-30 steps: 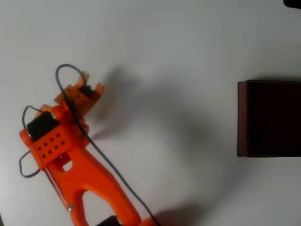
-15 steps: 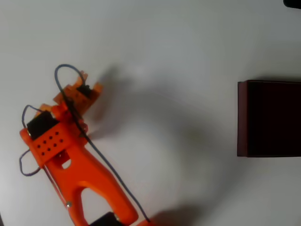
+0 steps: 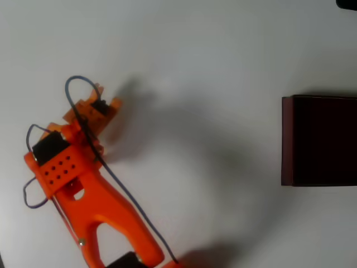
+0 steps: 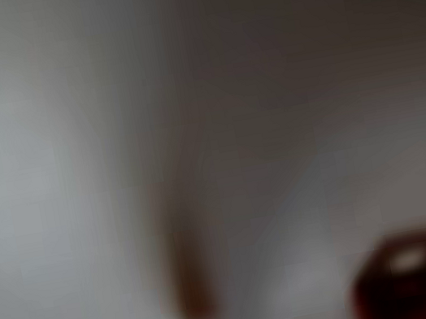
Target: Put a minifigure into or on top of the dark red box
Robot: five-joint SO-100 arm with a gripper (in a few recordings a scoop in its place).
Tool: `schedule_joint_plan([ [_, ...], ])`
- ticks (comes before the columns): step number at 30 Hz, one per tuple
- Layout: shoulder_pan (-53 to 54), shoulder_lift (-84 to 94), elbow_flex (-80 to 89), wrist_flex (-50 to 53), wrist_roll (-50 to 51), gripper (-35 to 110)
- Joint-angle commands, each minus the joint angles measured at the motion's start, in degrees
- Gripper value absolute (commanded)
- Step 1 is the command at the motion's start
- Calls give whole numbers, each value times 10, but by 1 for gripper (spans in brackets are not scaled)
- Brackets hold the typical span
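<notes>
In the overhead view the orange arm reaches up from the bottom left, and my gripper (image 3: 99, 105) points down at the white table on the left side. Its fingertips are covered by the wrist, so I cannot tell how the jaws stand. The dark red box (image 3: 320, 140) sits at the right edge, far from the gripper, with maroon walls and a near-black inside. The minifigure is hidden. The wrist view is heavily blurred, with a dark red blob (image 4: 425, 277) at the lower right that I cannot identify.
The white table (image 3: 201, 67) stretches bare between the gripper and the box, crossed by the arm's soft shadow. A dark cable (image 3: 120, 184) runs along the arm. A small black object (image 3: 347, 3) sits at the top right corner.
The arm shifted slightly to the left a second ago and has stayed still over the last half second. The box has not moved.
</notes>
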Motion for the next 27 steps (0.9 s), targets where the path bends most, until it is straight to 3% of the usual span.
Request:
schedule_joint_plan([
  [1, -12, 11, 7, 0, 4, 18],
  [27, -18, 47, 58, -18, 1, 13],
])
